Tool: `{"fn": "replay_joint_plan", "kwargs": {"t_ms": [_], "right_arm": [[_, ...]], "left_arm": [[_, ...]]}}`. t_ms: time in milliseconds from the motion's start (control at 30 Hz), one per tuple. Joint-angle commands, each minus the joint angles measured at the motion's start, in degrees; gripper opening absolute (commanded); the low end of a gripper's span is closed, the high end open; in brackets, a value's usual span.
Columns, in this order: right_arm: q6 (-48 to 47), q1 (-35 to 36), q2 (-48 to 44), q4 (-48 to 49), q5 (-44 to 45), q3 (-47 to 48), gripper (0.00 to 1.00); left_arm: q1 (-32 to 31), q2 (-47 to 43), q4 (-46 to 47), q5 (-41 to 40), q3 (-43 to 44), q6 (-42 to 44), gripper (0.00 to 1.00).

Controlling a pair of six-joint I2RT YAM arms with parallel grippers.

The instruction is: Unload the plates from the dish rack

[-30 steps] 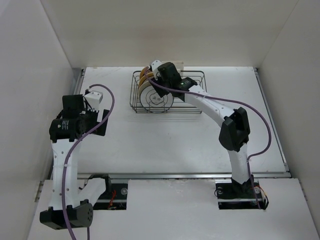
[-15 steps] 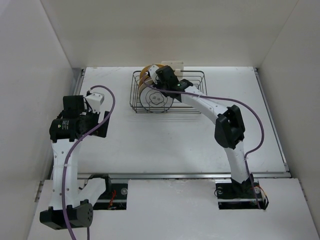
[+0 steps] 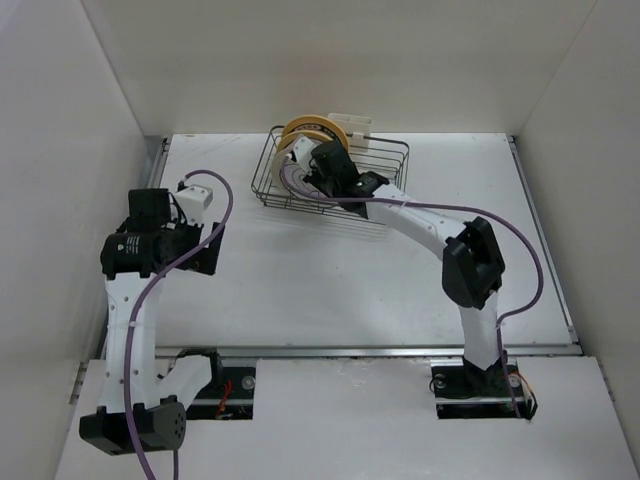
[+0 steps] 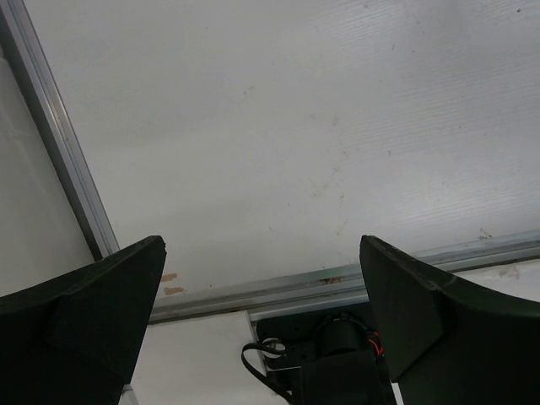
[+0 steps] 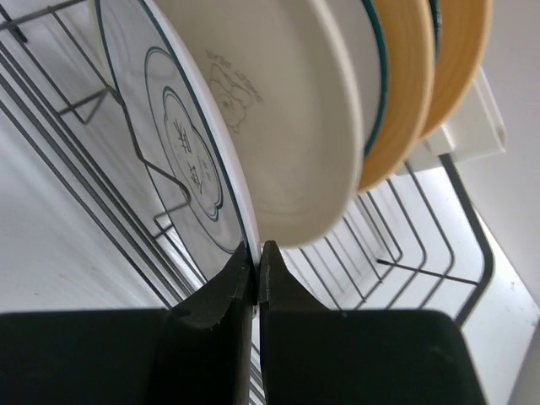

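Logging rack contents first. The dish rack point(image 3: 392, 170) sits at the far middle of the table point(image 3: 330, 280), its long side skewed against the table's far edge. All plates point(image 3: 300, 150) stand on edge in its left part; the right part shows only wire.

Count from the right wrist view, front to back:
- 1 white ringed plate point(image 5: 169, 152), thin dark ring and a doodle at centre.
- 1 cream plate point(image 5: 278, 110), a small printed mark on its face, just behind the first.
- 2 yellow-orange plates point(image 5: 396, 93), the rearmost at the back of the rack.
- Thin teal edges run beside the orange ones; I cannot tell whether they belong to separate plates.

That makes 4 plates I can count with certainty. A pale block point(image 3: 352, 124) lies just behind the rack.

My right gripper point(image 5: 256, 249) is clamped on the lower rim of the white ringed plate, 1 finger on each face and the rim pinched between the tips. In the top view it point(image 3: 312, 172) reaches over the rack's near side into the plates. The rack wires point(image 5: 405, 253) run beneath and behind.

My left gripper point(image 4: 260, 245) is spread wide and holds nothing, with bare table under it. It point(image 3: 205, 248) hangs over the table's left side, well apart from the rack.
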Motion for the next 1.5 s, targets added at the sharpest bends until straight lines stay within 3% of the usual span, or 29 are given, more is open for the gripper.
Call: {"fn": "replay_joint_plan", "kwargs": {"t_ms": [0, 233, 433, 533, 633, 667, 700, 733, 833, 967, 1067, 1133, 1233, 1267, 1367, 1467], "right_arm": [[-1.8, -1.1, -7.4, 9.2, 4.6, -0.7, 0.00], [5.0, -1.6, -15.1, 15.8, 5.9, -4.6, 0.00], [18.6, -4.6, -21.8, 11.4, -2.5, -7.8, 0.00], [22.9, -7.2, -25.9, 6.1, -15.3, -12.8, 0.00], [27.3, -8.9, -29.5, 4.4, -29.3, -22.4, 0.00], [29.6, -9.6, -30.3, 4.4, -37.2, -27.3, 0.00], [30.5, -9.7, -30.3, 4.4, -37.3, -27.4, 0.00], [31.4, -9.7, -30.8, 5.2, -45.3, -31.3, 0.00], [34.8, -9.7, -29.6, 7.7, -55.1, -36.6, 0.00], [37.0, -9.7, -25.1, 9.6, -58.6, -39.7, 0.00], [37.5, -9.7, -19.5, 9.6, -58.6, -40.2, 0.00], [38.0, -9.7, -16.3, 9.0, -58.6, -40.2, 0.00], [38.5, -9.0, -14.7, 8.9, -54.5, -40.2, 0.00], [38.5, -8.5, -14.7, 8.2, -53.4, -40.2, 0.05], [38.5, -8.0, -15.2, 7.6, -50.0, -40.2, 0.14], [37.9, -8.0, -16.6, 6.2, -48.5, -39.1, 0.17]], "left_arm": [[0.2, 1.0, 0.0, 2.2, 1.1, 1.8, 1.00], [0.2, 7.5, 2.3, 7.6, 6.5, 0.6, 1.00], [-2.1, 21.3, 11.1, 11.5, 17.6, -7.4, 0.94], [-2.1, 32.8, 13.2, 12.3, 24.0, -12.4, 0.88], [-2.1, 46.2, 11.1, 13.8, 37.0, -15.4, 0.76], [-2.1, 52.1, 11.1, 13.2, 43.3, -16.8, 0.75], [-2.1, 54.8, 11.1, 12.5, 46.0, -16.8, 0.75], [-2.6, 56.9, 11.1, 11.7, 48.0, -17.3, 0.75], [-4.9, 62.7, 12.8, 10.1, 52.3, -16.5, 0.75], [-7.2, 66.3, 17.4, 6.8, 52.8, -15.5, 0.75], [-7.2, 69.2, 17.9, 6.8, 53.3, -17.5, 0.62], [-7.2, 69.7, 17.9, 7.7, 53.3, -17.5, 0.47], [-7.2, 71.3, 16.1, 8.2, 52.2, -17.5, 0.36], [-7.2, 71.3, 15.6, 8.2, 50.8, -17.5, 0.23], [-7.7, 70.6, 15.6, 9.5, 46.6, -17.5, 0.02], [-7.7, 68.4, 16.1, 11.2, 43.9, -19.1, 0.00]]}}
